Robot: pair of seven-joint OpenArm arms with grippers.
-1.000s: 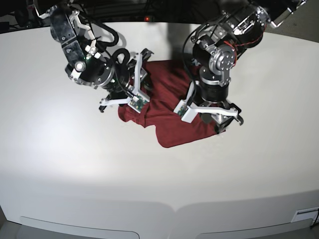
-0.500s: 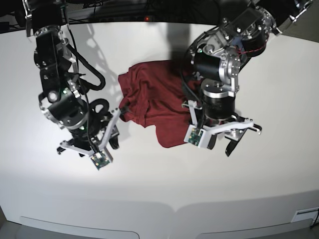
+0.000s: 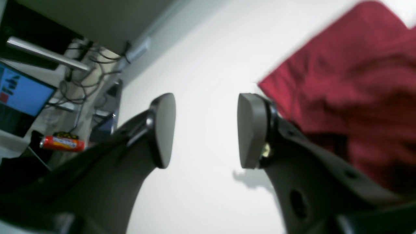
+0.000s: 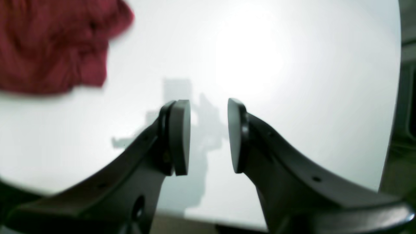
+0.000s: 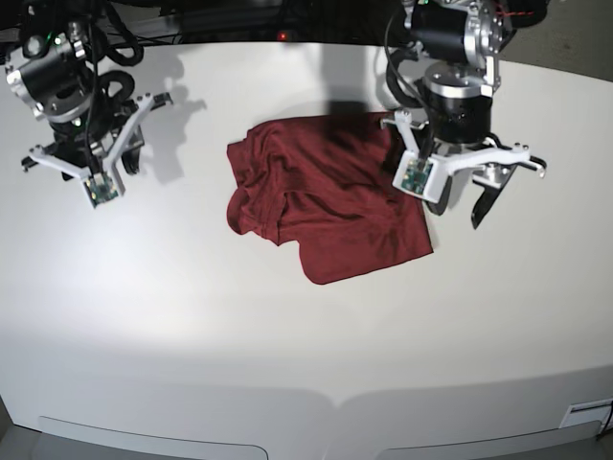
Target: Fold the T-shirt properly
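Observation:
The T-shirt (image 5: 326,196) is a dark red, wrinkled, folded bundle lying in the middle of the white table (image 5: 287,364). My left gripper (image 5: 458,199) hangs open and empty just right of the shirt's right edge, above the table. In the left wrist view, the left gripper (image 3: 206,130) has its jaws apart, with the shirt (image 3: 351,97) to its right. My right gripper (image 5: 81,161) is open and empty at the far left, well away from the shirt. In the right wrist view, the right gripper (image 4: 208,136) is over bare table, with the shirt (image 4: 52,45) at the upper left.
The table's curved front edge (image 5: 335,402) runs along the bottom of the base view. Beyond the table's far side, the left wrist view shows a blue monitor screen (image 3: 19,94), cables and a red can (image 3: 61,143).
Both arms have pulled away from the shirt: the right arm swung down, then back to the far left, and the left arm drew back to the right. The shirt lies let go.

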